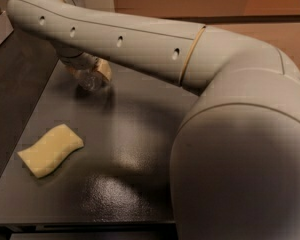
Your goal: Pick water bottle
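The water bottle (91, 80) is a small clear plastic bottle on the dark table (140, 134) at the far left. Only its lower part shows, because my arm (140, 39) crosses above it. My gripper (80, 64) sits right at the bottle's top, mostly hidden under the arm, and its grip is not visible.
A yellow sponge (50, 150) lies at the front left of the table. My gripper's yellowish finger (104, 69) shows just right of the bottle, partly under the arm. The table's left edge (20, 134) borders a darker surface. My arm's large shoulder fills the right side.
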Controlling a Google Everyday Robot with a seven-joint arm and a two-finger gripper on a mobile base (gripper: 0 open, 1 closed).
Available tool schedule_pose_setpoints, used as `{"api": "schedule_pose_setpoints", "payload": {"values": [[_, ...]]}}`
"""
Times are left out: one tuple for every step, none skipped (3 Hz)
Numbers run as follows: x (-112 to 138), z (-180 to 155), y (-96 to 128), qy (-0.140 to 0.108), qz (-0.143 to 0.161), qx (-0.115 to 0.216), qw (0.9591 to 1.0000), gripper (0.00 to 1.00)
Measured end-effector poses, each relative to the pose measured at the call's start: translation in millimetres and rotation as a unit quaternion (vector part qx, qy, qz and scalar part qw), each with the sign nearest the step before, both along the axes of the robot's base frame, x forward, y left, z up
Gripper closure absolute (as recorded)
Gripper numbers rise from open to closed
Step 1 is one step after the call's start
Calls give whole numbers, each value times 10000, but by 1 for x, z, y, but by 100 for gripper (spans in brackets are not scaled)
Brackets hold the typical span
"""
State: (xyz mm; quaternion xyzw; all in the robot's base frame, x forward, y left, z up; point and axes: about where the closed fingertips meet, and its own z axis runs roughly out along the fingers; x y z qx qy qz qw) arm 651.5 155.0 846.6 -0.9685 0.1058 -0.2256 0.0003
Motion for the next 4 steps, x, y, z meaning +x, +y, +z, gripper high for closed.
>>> {"api": "schedule_pose_setpoints", "payload": {"values": [[2, 3, -1, -21, -66, 46, 10000, 64], [0, 15, -6, -72, -153, 291, 9994, 87], [-8, 41, -21, -233, -194, 625, 9976, 100], [-18, 73, -48, -424, -197, 919, 9947, 100]]}}
